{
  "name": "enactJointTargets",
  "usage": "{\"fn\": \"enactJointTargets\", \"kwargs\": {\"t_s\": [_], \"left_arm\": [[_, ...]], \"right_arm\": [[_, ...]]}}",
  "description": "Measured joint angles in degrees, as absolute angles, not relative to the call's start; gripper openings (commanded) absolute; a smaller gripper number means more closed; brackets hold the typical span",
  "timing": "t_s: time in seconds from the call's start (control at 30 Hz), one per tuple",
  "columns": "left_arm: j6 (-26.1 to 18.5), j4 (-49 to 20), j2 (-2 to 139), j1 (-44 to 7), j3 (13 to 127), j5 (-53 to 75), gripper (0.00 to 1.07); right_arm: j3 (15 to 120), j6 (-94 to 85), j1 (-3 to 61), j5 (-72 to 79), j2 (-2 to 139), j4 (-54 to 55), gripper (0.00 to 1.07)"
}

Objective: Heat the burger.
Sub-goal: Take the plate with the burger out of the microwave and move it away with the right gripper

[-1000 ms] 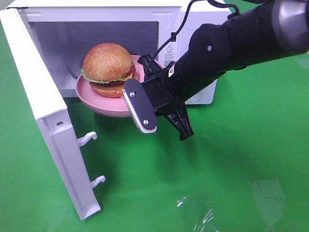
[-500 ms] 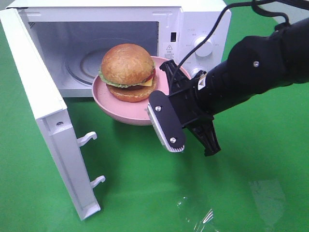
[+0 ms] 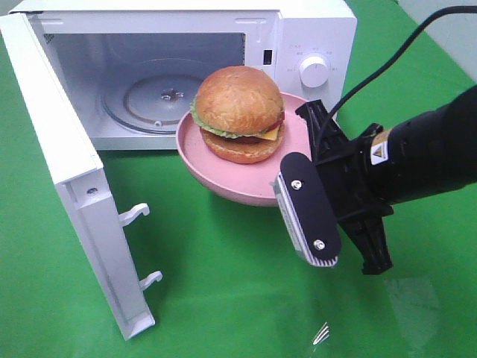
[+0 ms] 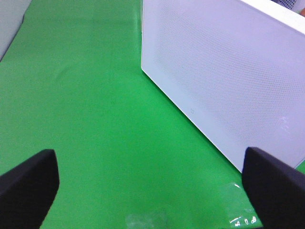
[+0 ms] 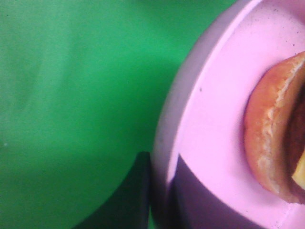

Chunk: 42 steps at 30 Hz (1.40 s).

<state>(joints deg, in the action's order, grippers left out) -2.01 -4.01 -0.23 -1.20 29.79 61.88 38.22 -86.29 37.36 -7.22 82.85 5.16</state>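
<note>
Right gripper (image 3: 317, 175): closed on the near-right rim of the pink plate (image 3: 223, 175), one finger above the rim and one below. You hold the plate level and clear of the green mat (image 3: 223, 298).

Burger (image 3: 238, 112): sits upright at the plate's centre, away from your fingers toward the microwave. In the right wrist view its bottom bun, the patty and some cheese show, close to the rim you grip.

Microwave (image 3: 313, 30): door (image 3: 67, 171) swung wide open, glass turntable (image 3: 153, 97) bare. Plate hangs just outside the opening, in front and to the right of it. The turntable lies left and back from the plate, and you are moving the plate away from it.

Left gripper (image 4: 152, 183): spread wide, holding nothing, facing the door's outer side. It is well apart from the plate; the right arm is the nearer one.
</note>
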Motion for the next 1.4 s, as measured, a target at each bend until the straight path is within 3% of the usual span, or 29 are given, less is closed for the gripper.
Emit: {"fn": "enactJointTargets", "kwargs": {"t_s": [0.5,0.8,1.4], "left_arm": [[-2.01,-4.01,-0.23,-1.2,29.79,61.88,0.97],[-2.01,-4.01,-0.23,-1.2,29.79,61.88,0.97],[-2.01,-4.01,-0.23,-1.2,29.79,61.88,0.97]], "right_arm": [[29.68,-71.1,37.36,-13.64,68.35,-6.93,0.0],[27.27,-48.87,37.36,-23.15,61.82,-18.39,0.0],[27.27,-8.59,37.36,-34.49,61.59,-38.1,0.0]]}}
